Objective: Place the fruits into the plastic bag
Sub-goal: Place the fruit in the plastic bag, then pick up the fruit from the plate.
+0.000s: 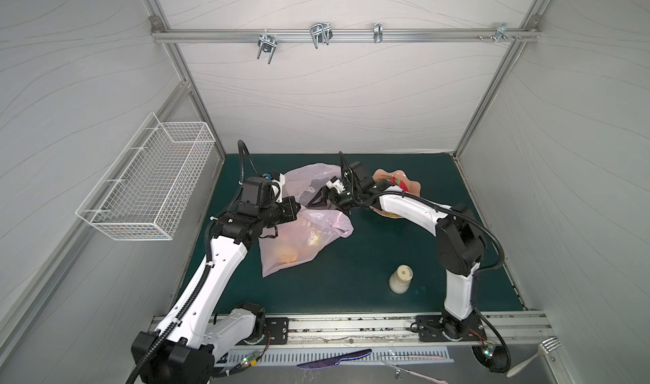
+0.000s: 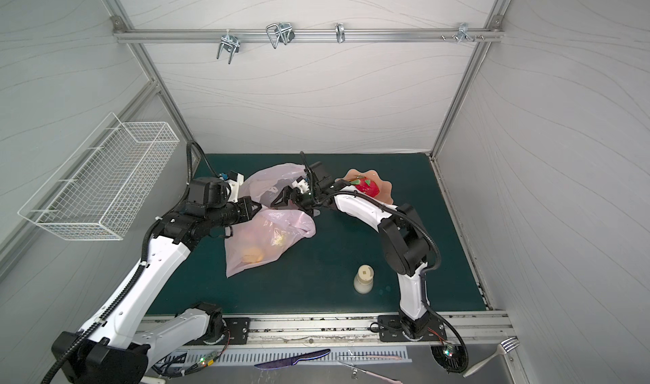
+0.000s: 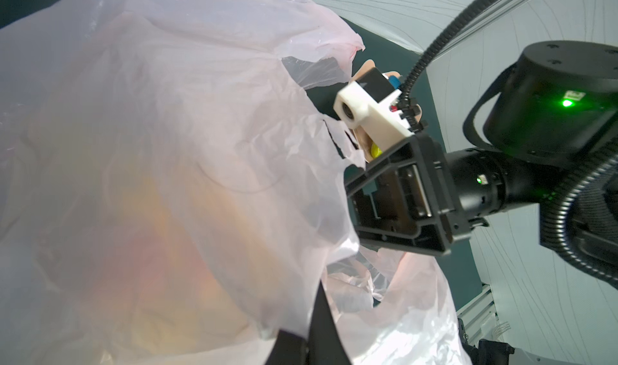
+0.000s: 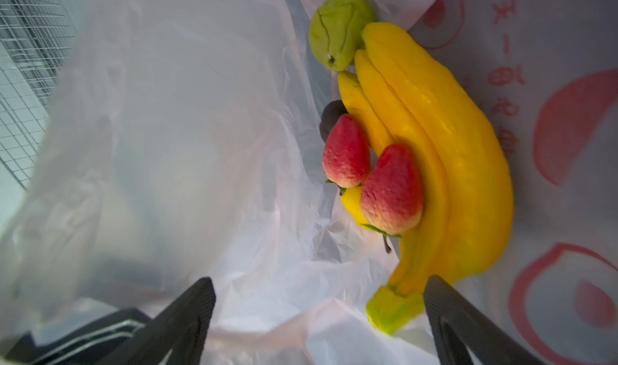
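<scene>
Right wrist view puts you inside the plastic bag (image 4: 167,146): the banana bunch (image 4: 434,152), strawberries (image 4: 346,151) and a green pear (image 4: 337,29) lie together in it. Your right gripper (image 4: 321,330) stands spread wide at the bag's mouth, holding nothing. In a top view your left gripper (image 1: 299,208) is pressed together, seemingly pinching the bag's rim. The dragon fruit (image 2: 365,186) sits on the peach plate (image 2: 387,193).

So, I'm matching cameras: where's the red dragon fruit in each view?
In a top view: dragon fruit on the plate, partly behind the right arm.
In a top view: dragon fruit on plate, clearer.
Left wrist: not in it.
Right wrist: not in it.
Shared landmark: plastic bag.
</scene>
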You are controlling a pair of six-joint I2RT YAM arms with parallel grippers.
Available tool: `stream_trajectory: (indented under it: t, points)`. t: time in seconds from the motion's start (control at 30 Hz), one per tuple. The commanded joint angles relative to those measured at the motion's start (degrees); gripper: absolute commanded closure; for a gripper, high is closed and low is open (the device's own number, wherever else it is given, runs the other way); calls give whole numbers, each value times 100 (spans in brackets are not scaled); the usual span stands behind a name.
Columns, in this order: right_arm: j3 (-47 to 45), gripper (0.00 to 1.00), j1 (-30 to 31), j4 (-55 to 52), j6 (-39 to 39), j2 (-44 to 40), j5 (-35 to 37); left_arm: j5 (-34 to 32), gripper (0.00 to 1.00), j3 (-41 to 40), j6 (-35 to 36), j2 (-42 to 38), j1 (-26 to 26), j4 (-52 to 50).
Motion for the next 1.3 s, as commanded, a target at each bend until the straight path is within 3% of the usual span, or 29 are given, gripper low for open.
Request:
stream_trajectory:
  t: [0.0, 0.37, 0.6, 0.9, 1.27]
  points:
    - [-17, 1, -169, -1357, -771, -484, 697, 131, 100, 1, -67, -132, 30, 307]
    - [-201, 1, -1168, -3580, -2323, -1545, 3133, 196, 100, -68, -71, -240, 32, 304]
    - [-50, 1, -1451, -4118, -2950, -1802, 4877, 231, 100, -70, -71, -278, 27, 288]
    - [-227, 1, -1834, -3572, -3102, -1313, 5391, 240, 100, -35, -36, -269, 29, 219]
    - [222, 9, -1961, -3077, -3136, -142, 5336, 222, 100, -66, -18, -310, 31, 132]
